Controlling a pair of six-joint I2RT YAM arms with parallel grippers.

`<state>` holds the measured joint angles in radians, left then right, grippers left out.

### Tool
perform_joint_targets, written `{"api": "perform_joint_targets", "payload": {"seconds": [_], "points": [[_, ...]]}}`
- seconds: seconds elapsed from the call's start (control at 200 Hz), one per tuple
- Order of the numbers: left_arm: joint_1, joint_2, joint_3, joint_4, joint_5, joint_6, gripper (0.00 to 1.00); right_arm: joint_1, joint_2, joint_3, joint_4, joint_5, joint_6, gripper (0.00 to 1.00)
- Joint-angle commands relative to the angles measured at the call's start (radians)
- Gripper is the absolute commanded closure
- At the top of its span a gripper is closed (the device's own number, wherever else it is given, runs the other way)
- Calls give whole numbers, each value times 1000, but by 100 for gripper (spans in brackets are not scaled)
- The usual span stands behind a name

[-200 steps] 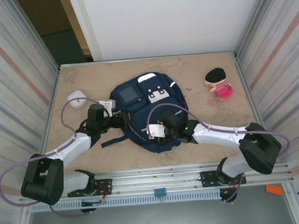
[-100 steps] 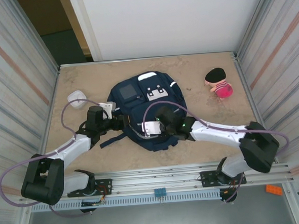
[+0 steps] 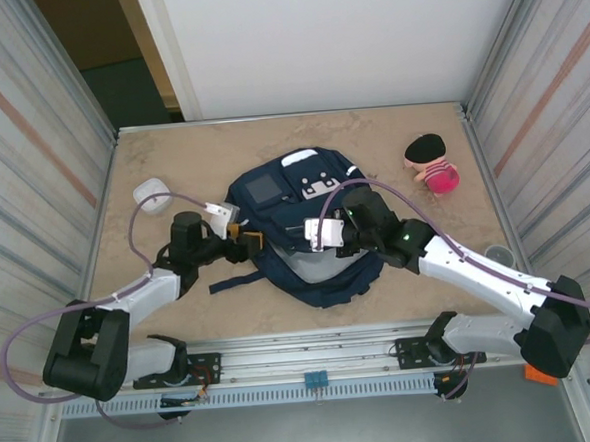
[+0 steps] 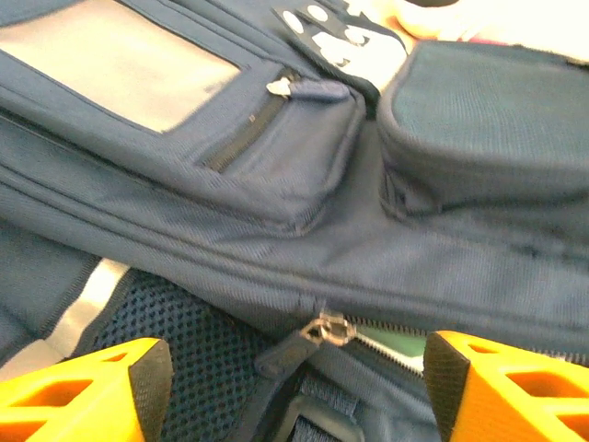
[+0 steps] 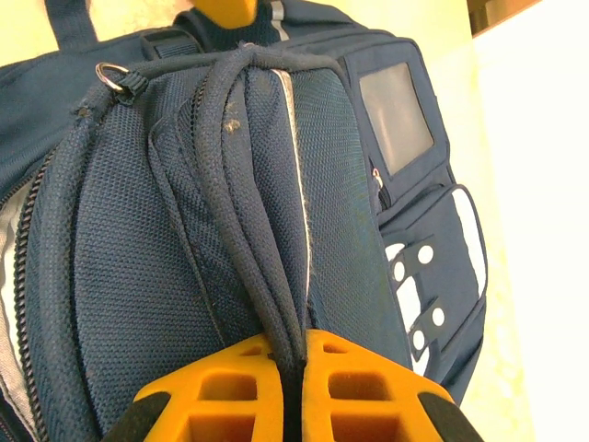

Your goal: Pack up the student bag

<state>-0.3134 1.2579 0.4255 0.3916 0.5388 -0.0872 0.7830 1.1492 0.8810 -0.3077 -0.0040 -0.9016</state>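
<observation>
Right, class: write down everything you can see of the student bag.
The student bag is navy woven fabric with a grey square patch, white stripes, a studded white patch, dark mesh and zipped pockets. It lies on the table, one zip partly open. The right tool pinches a dark strap of it; the left tool stands open at a zipper pull.

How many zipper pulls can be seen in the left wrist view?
2. One metal pull tops the backpack's small front pocket zipper; the other sits low, on the long zipper between the left fingers. More may be hidden.
</observation>
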Motion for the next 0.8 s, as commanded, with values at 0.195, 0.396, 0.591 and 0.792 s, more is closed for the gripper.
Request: {"api": "perform_joint_targets", "payload": {"seconds": [0.195,0.396,0.591,0.792], "points": [[-7,133,-44,196,107,182,25,-13,-16,55,3,-19,-5,100],[-29,257,0,280,132,209,35,-10,-8,67,19,1,18,100],[-57,305,10,305,234,250,49,-9,6,71,18,11,24,100],[-58,275,-30,353,280,234,72,-10,12,67,24,16,26,100]]}}
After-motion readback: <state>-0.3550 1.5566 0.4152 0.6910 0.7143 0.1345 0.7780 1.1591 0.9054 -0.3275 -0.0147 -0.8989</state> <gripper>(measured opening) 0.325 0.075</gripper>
